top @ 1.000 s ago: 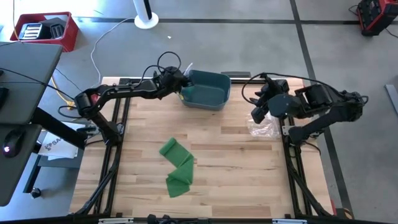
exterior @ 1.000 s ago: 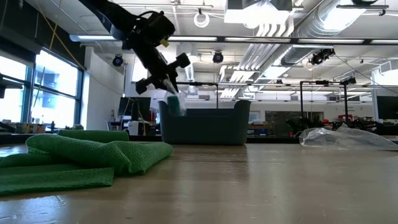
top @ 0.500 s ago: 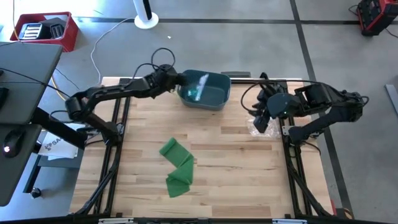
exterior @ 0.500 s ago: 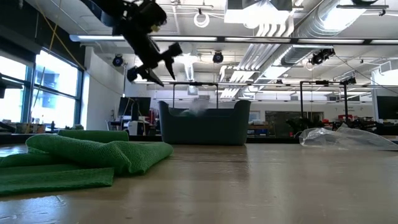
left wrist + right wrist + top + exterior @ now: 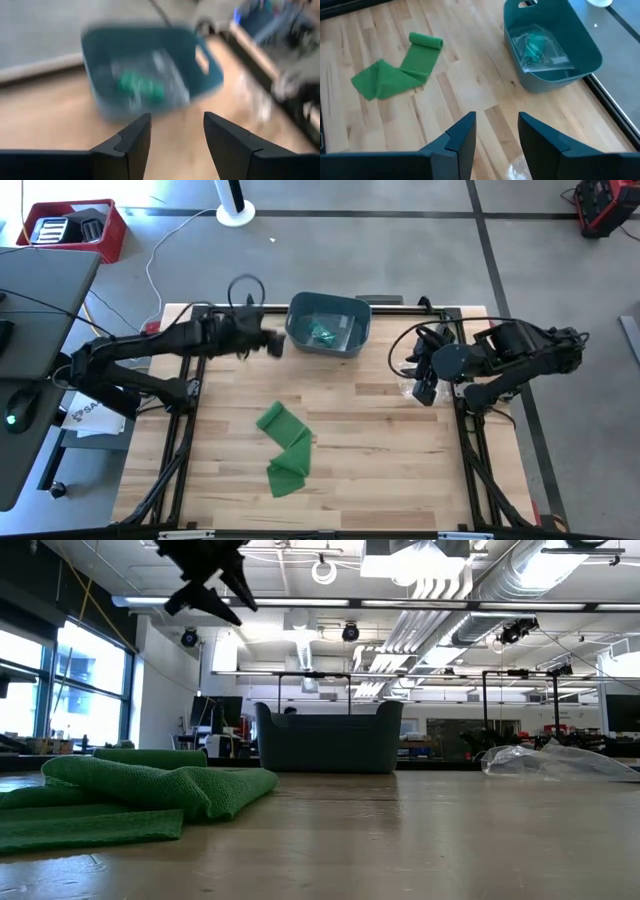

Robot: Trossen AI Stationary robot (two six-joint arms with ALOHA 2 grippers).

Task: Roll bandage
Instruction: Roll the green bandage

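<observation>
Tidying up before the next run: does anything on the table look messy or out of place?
The green cloth bandage lies loosely folded and mostly unrolled on the wooden table. A crumpled clear plastic bag sits loose near the right edge.

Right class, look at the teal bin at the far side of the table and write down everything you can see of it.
The bin is a dark teal, plastic-looking tub with rounded corners, sloping walls and a handle slot cut near its rim. It stands upright on the wooden table by the far edge. Inside lies a clear plastic bag holding something green. Neither gripper touches the bin; the left gripper is beside it, open and empty.
</observation>
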